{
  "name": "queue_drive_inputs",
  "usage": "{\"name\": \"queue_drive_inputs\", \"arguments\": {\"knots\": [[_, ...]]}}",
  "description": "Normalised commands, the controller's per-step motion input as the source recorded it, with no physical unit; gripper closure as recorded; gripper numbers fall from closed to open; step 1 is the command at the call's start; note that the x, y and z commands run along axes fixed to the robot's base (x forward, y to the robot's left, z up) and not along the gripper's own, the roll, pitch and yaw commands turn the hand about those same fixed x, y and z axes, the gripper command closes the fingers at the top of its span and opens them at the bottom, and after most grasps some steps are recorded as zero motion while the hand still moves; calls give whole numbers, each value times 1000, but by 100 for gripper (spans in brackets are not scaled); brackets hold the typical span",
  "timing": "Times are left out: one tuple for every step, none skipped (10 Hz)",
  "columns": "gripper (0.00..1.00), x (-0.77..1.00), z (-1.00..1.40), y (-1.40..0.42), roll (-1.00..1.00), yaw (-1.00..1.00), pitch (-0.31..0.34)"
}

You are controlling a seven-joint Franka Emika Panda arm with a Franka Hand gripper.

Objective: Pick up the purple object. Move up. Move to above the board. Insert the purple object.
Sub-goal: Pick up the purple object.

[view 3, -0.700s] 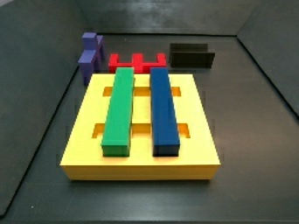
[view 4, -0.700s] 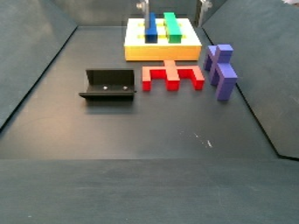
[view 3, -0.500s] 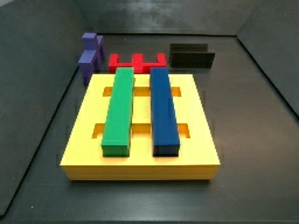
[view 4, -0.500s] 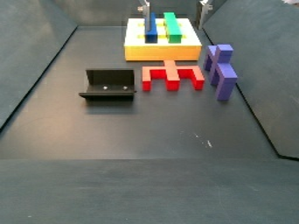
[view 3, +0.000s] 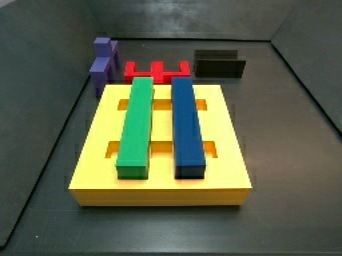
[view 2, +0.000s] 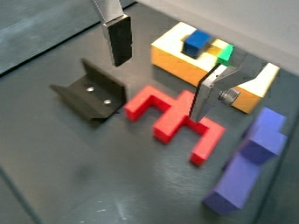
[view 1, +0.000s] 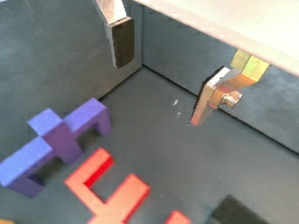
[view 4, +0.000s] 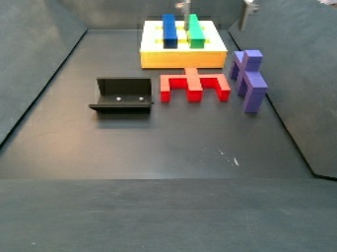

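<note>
The purple object (view 4: 249,79) stands on the floor beside the red notched piece (view 4: 195,86), off one short end of the board (view 3: 225,135). It also shows in both wrist views, purple object (view 1: 59,144) and purple object (view 2: 251,162). My gripper (view 2: 163,66) hangs high above the floor, open, with nothing between its fingers (view 2: 118,39). In a wrist view the gripper (view 1: 165,68) is over bare floor, apart from the purple object and the other pieces. The yellow board (view 2: 176,61) carries a green bar (view 3: 135,120) and a blue bar (view 3: 187,120).
The dark fixture (view 4: 124,96) stands on the far side of the red piece (view 2: 176,122) from the purple object. Grey walls (view 4: 46,74) close in the floor on its sides.
At the top edge of a side view the fingertips have shifted right, mostly out of frame. No piece has moved.
</note>
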Motion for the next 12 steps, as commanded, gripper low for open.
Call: {"name": "queue_drive_inputs", "arguments": {"knots": [[0,-551,-74,-374,0,-314,-183],[0,-497,-46,-291,0,-429,-144],[0,-443,-26,-231,0,-509,-120],[0,-263,-74,-183,23,-703,-30],[0,-114,-89,-97,40,-894,0],[0,0,-166,-143,7,-946,0],[0,0,-154,-143,24,-954,0],[0,0,-163,-134,31,-954,0],[0,0,-166,-106,34,-986,0],[0,0,-166,-97,40,-994,0],[0,0,-174,-97,46,-986,0],[0,-91,-229,-86,71,-940,0]]}}
